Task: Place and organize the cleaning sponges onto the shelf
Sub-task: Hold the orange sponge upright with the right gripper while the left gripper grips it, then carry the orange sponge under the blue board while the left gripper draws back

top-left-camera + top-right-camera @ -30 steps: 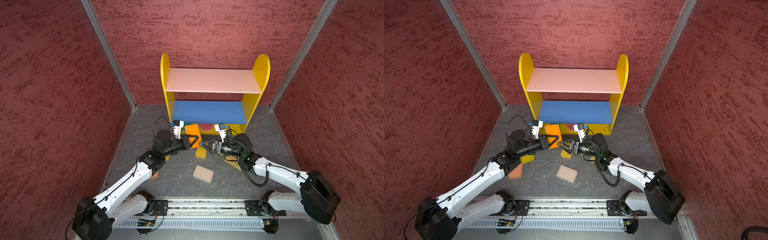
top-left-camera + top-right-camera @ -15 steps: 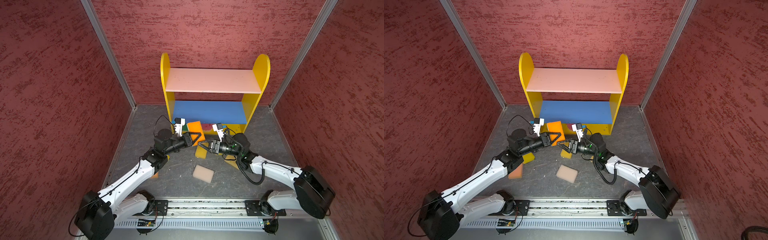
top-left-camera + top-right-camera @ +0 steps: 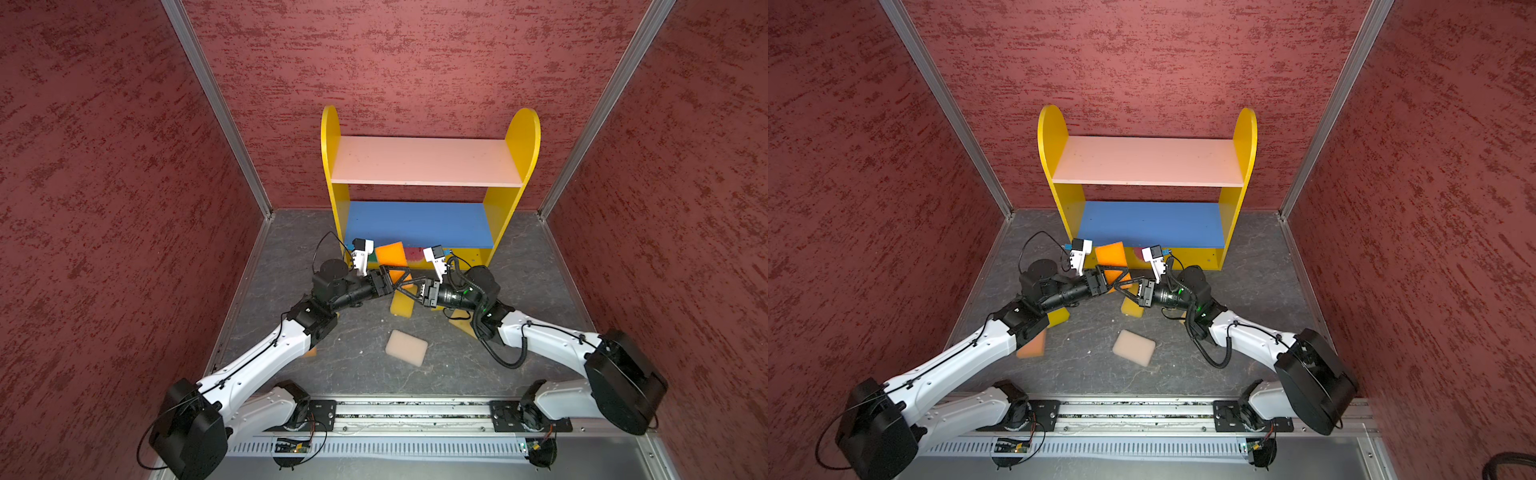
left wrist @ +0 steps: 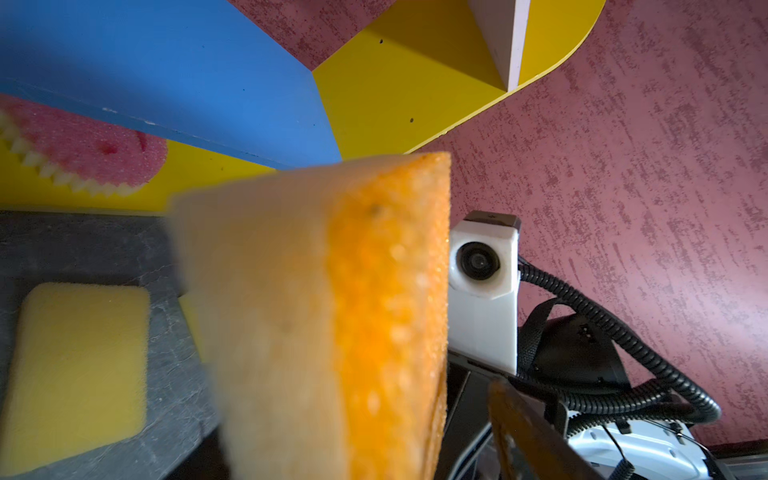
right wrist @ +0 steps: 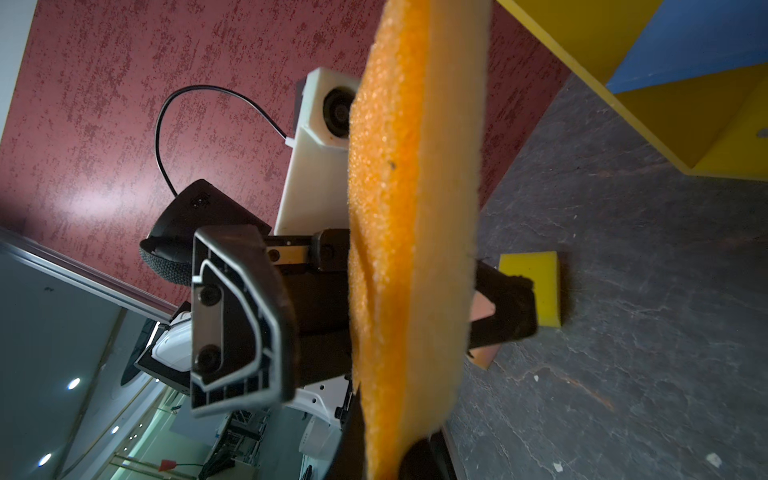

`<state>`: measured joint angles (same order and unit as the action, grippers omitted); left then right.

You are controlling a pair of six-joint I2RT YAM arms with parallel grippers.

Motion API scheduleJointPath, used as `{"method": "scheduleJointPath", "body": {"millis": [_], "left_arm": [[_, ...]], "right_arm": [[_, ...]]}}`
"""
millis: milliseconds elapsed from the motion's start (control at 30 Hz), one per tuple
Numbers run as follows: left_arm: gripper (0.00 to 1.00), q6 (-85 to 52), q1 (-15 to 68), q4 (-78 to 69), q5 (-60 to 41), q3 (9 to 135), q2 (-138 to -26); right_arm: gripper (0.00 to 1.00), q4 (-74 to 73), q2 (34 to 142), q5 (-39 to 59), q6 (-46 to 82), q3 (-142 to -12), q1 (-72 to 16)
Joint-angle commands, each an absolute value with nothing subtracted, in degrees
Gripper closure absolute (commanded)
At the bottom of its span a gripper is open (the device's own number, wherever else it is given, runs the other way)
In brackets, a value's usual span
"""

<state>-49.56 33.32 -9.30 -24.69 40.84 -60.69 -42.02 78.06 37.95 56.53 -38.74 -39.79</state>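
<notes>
Jaws of right gripper (image 3: 406,286) pinch the lower edge of the orange sponge (image 3: 390,254); left gripper (image 3: 399,275) jaws stand spread either side of it (gap shows in right wrist view). Sponge is upright, off the floor (image 3: 519,270), just in front of the shelf (image 3: 515,137). Pink scalloped sponge (image 4: 83,141) lies on shelf's yellow bottom; yellow sponge (image 3: 402,305) and peach sponge (image 3: 406,347) on floor

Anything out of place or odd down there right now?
Nothing damaged. Odd bit: the orange sponge stands on edge between the claws, pinched by the right claw, left claw open around it. The peach sponge and yellow sponge lie loose, askew on the floor.
</notes>
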Motion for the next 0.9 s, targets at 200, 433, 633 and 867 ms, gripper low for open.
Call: {"method": "scheduleJointPath", "body": {"millis": [200, 433, 633, 867], "left_arm": [[0.07, -42.3, 27.2, 9.6, -18.4, 43.5, -48.7], [0.06, -43.0, 15.4, 17.5, -24.3, 42.3, -41.9], [0.06, -45.0, 12.0, 18.9, -26.9, 39.5, -39.1], [0.06, -46.8, 11.7, 15.7, -27.6, 36.8, -39.6]], "right_arm": [[1.00, -17.8, 75.2, 35.3, 47.1, -39.2, -37.8], [1.00, -10.6, 75.0, 29.4, 43.1, -37.2, -32.3], [1.00, -2.2, 73.3, 22.0, 36.9, -38.2, -27.8], [1.00, 7.0, 74.4, 12.4, 32.0, -40.2, -23.7]]}}
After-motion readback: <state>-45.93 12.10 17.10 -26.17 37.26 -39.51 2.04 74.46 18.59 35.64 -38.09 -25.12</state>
